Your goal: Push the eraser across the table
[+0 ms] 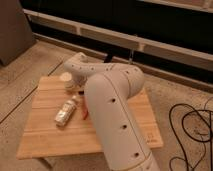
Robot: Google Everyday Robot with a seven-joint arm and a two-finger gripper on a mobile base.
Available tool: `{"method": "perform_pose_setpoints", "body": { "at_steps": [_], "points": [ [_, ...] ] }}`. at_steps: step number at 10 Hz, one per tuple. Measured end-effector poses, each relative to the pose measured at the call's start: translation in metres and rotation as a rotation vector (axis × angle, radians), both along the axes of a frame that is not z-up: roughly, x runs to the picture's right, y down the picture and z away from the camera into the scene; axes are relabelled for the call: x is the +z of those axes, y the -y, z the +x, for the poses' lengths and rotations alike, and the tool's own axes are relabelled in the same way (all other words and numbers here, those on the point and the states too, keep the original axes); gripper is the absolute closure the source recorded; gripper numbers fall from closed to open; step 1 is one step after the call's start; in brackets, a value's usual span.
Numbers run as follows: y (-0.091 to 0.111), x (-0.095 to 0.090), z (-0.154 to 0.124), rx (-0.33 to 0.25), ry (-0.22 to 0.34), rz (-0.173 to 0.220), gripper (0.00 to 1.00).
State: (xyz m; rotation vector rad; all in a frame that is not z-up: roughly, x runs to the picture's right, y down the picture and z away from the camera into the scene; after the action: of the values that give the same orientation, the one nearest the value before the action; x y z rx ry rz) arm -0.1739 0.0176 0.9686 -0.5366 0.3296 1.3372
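Note:
The table [45, 132] is a low bamboo-plank top with square corners. My white arm [115, 105] rises from the lower right, bends over the table and reaches toward its back left corner. My gripper [67, 81] is at that end, low over the tabletop, shut, and mostly hidden behind the wrist. A small reddish-orange thing [83, 109] lies at the arm's left edge, half covered. It may be the eraser, but I cannot tell. Nothing shows in the gripper's grasp.
A silvery bottle [67, 110] lies on its side left of centre on the table. Black cables [192, 130] coil on the floor to the right. A dark wall with a pale ledge [150, 42] runs behind the table.

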Motion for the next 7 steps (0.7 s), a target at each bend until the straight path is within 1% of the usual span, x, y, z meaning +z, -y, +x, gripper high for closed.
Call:
{"method": "perform_pose_setpoints", "body": {
  "at_steps": [1,2,3,5,6,7],
  "points": [
    [-0.009,0.003,-0.011,-0.010,0.003,-0.027,1.00],
    [-0.015,0.006,-0.015,-0.015,-0.004,-0.051,1.00],
    [-0.020,0.009,-0.013,-0.016,-0.023,-0.078,1.00],
    [-0.020,0.018,0.003,0.009,-0.071,-0.115,1.00],
    [-0.017,0.024,0.021,0.039,-0.117,-0.132,1.00],
    [-0.011,0.029,0.037,0.067,-0.151,-0.137,1.00]
  ]
}}
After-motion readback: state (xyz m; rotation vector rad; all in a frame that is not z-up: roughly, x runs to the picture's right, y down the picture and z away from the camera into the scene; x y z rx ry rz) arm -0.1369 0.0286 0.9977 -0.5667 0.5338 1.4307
